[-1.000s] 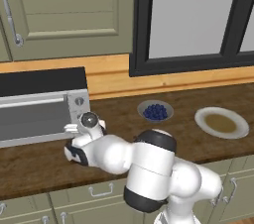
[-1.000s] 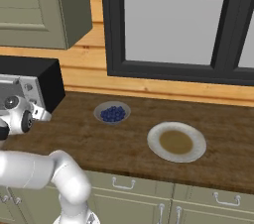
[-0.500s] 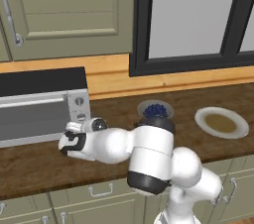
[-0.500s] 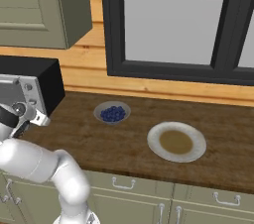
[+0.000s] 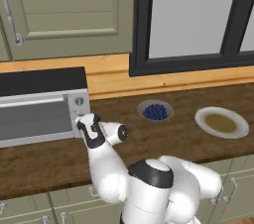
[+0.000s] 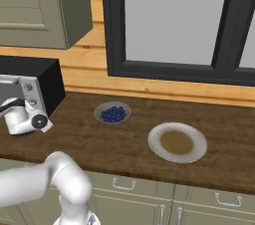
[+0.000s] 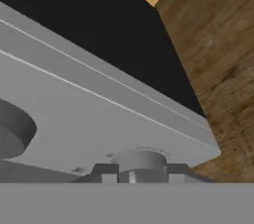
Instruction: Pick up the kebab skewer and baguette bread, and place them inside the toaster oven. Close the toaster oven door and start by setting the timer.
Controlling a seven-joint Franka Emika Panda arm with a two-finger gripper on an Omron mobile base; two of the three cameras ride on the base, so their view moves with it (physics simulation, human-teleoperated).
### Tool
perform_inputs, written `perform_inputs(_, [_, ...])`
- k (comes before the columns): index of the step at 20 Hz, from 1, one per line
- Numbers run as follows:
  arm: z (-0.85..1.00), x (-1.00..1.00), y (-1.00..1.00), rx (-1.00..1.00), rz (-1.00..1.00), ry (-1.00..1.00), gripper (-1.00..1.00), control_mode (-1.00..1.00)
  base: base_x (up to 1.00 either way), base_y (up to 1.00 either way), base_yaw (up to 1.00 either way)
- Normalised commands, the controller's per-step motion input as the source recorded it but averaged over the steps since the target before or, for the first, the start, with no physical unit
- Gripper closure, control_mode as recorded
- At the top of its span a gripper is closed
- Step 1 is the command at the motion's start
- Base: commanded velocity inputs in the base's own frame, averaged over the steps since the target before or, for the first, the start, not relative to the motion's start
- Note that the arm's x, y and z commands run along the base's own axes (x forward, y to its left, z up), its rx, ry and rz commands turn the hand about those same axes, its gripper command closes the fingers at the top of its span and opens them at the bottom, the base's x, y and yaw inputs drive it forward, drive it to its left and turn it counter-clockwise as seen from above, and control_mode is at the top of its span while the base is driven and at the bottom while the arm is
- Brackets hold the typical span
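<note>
The toaster oven [image 5: 42, 104] stands at the left of the counter, silver-grey with a black top. The toaster oven door [image 5: 32, 120] is up against its front. My gripper [image 5: 82, 120] presses against the knob column at the oven's right edge, below the top knob [image 5: 78, 101]. In the hand view a round knob [image 7: 139, 161] sits between the fingertips, with the gripper [image 7: 135, 176] shut on it. In the right base view the gripper [image 6: 11, 104] meets the oven's [image 6: 35, 77] front panel. The kebab skewer and the baguette bread are hidden.
A small bowl of blueberries [image 5: 155, 111] sits mid-counter, and a white plate [image 5: 221, 123] with a brownish centre lies to its right. A dark-framed window runs behind them. Cabinet doors hang above the oven, and drawers line the counter's front.
The hand has swung up and in from the counter's front to the oven's knob column, and the jaws have closed on a knob.
</note>
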Motion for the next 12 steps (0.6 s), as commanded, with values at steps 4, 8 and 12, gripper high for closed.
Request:
perform_inputs(4, [0.21, 0.2, -0.41, 0.57, 0.02, 0.13, 1.0, -1.0, 0.0, 0.0, 0.0])
perform_inputs(8, [0.19, 0.22, -0.37, 0.53, 0.03, 0.14, 1.0, -1.0, 0.0, 0.0, 0.0])
perform_inputs(12, [0.14, 0.06, -0.24, 0.37, 0.06, 0.28, 1.0, -1.0, 0.0, 0.0, 0.0])
